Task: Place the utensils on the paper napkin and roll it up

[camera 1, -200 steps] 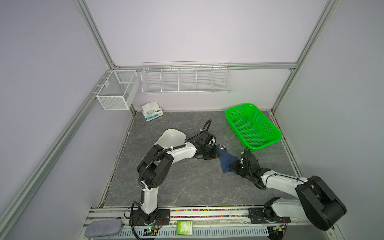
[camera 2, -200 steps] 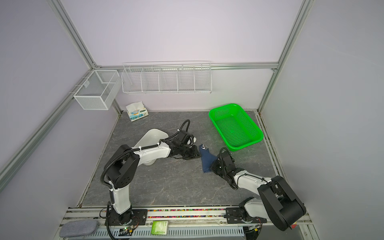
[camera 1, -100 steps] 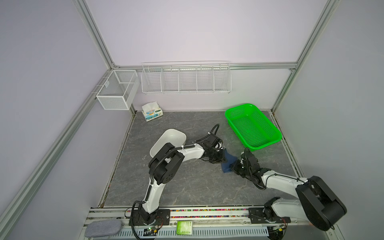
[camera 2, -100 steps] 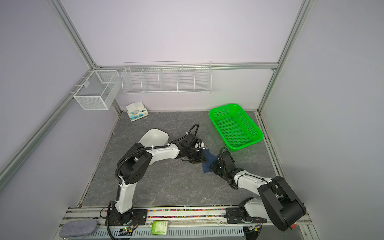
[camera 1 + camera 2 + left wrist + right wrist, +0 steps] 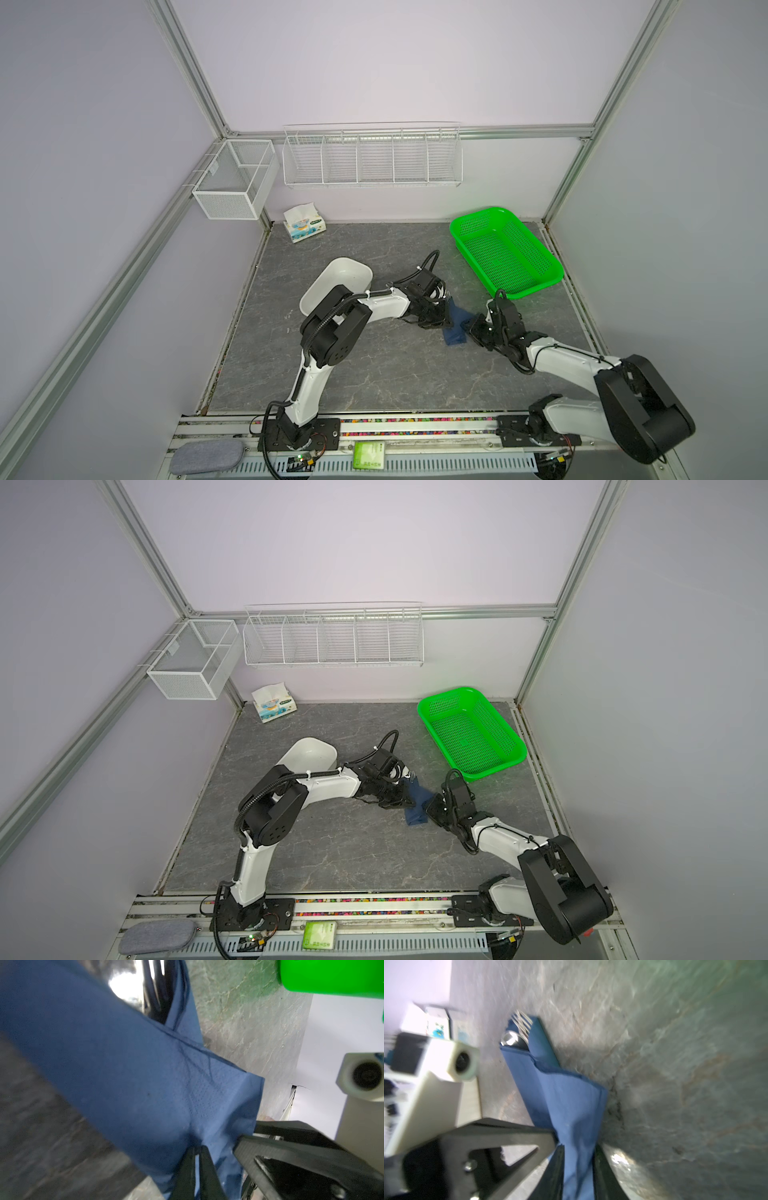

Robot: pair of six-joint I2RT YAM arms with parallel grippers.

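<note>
Navy paper napkin point(image 5: 456, 332) point(image 5: 417, 816), folded lengthwise over the utensils point(image 5: 448, 294) point(image 5: 411, 775), lies on the grey stone-look table point(image 5: 374, 374) just toward 3 o'clock from its centre, where both arms meet over it. The fork point(image 5: 522, 1020) tines and the spoon point(image 5: 510, 1040) bowl poke from the bundle's far end, which points to about 12 o'clock. The knife cannot be made out.

The left gripper point(image 5: 439, 323) point(image 5: 198, 1151), at the bundle's 9 o'clock side, has its jaws all but closed on a pucker of the napkin, as its wrist view shows. The right gripper point(image 5: 471, 328) point(image 5: 579, 1147), at the 3 o'clock side by the bundle's near end, has its jaws narrowly parted, with the napkin's loose end lying between them.

A second ago the left gripper sat further toward 9 o'clock, and the napkin rose to a point between the two arms. Since then the left arm has swung in and its elbow has shifted toward the table's centre. That has uncovered more of the white tub point(image 5: 345, 276) at 10 o'clock. The napkin now lies lower, partly hidden under the left gripper.

The right arm has scarcely moved. The green basket point(image 5: 528, 293) at 2 o'clock and the tissue pack point(image 5: 304, 222) at 11 o'clock are where they were.
</note>
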